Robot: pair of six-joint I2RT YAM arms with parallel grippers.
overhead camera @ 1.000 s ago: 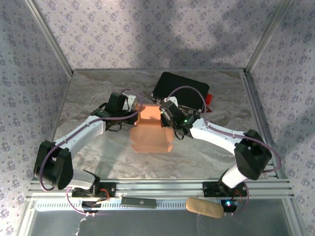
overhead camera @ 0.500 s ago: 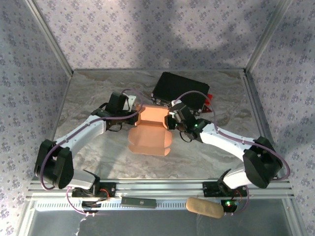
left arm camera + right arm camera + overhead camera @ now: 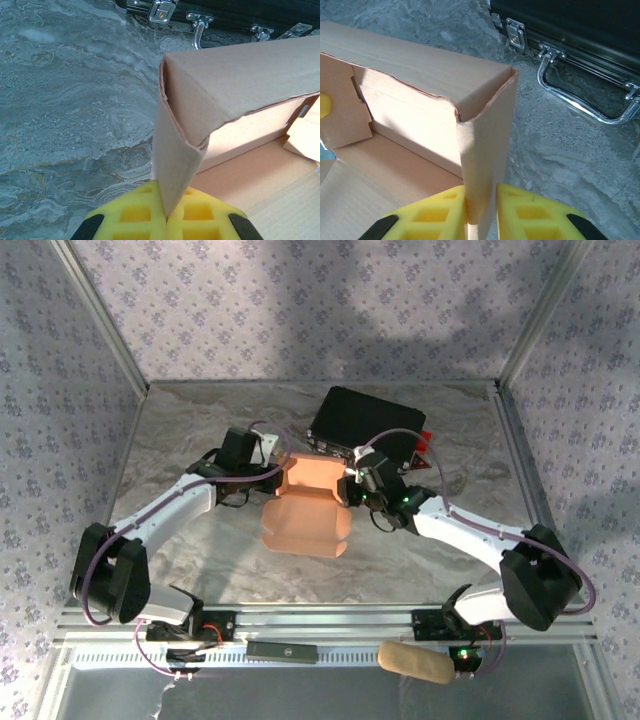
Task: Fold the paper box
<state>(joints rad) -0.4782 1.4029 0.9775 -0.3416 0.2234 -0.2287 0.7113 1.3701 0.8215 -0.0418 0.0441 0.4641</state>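
Holding paper box (image 3: 305, 525) by left upright side wall
Clamped on left wall with left gripper (image 3: 166, 216), closing on right wall with right gripper (image 3: 481, 202), near black case (image 3: 580, 30)

paper box (image 3: 303, 525): matt cardboard, fibrous edges | black case (image 3: 365, 425): smooth hard shell, shiny chrome handle (image 3: 580, 107) | table (image 3: 200, 420): marbled stone look | right gripper (image 3: 481, 202) pads (image 3: 530, 212): matt yellow, foam-like
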